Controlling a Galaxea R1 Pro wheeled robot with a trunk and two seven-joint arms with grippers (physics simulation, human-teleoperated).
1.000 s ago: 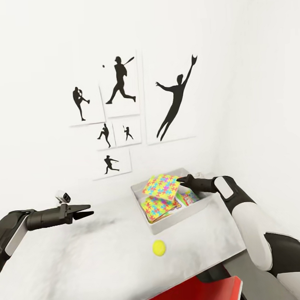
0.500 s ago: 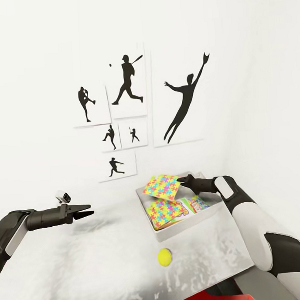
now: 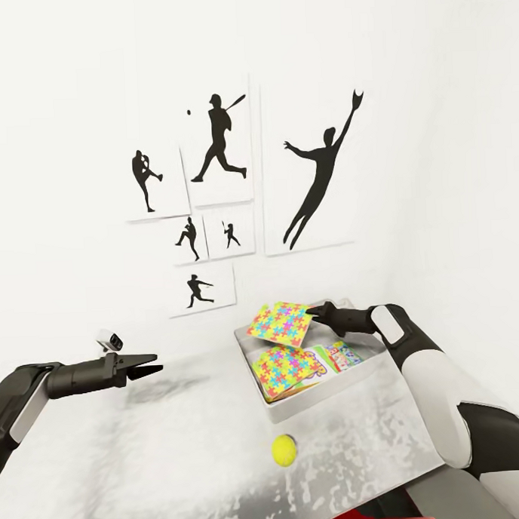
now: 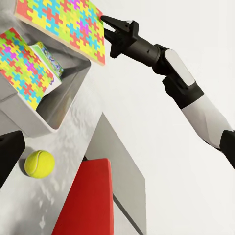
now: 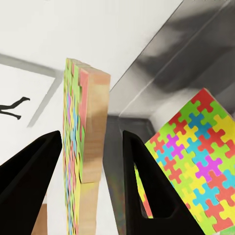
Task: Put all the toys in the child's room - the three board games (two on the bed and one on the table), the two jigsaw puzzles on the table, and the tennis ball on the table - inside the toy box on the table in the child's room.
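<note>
Right tool (image 3: 310, 313), spread wide, grips a stiff, light puzzle's (image 3: 277, 322) edge and holds it above the box. Left tool (image 3: 152, 367) open, empty.

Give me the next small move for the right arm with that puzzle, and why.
Probably lower it a little and let go. The right gripper has the jigsaw puzzle between its fingers, tilted above the toy box, where another puzzle already lies. The tennis ball sits on the table, outside the box.
</note>
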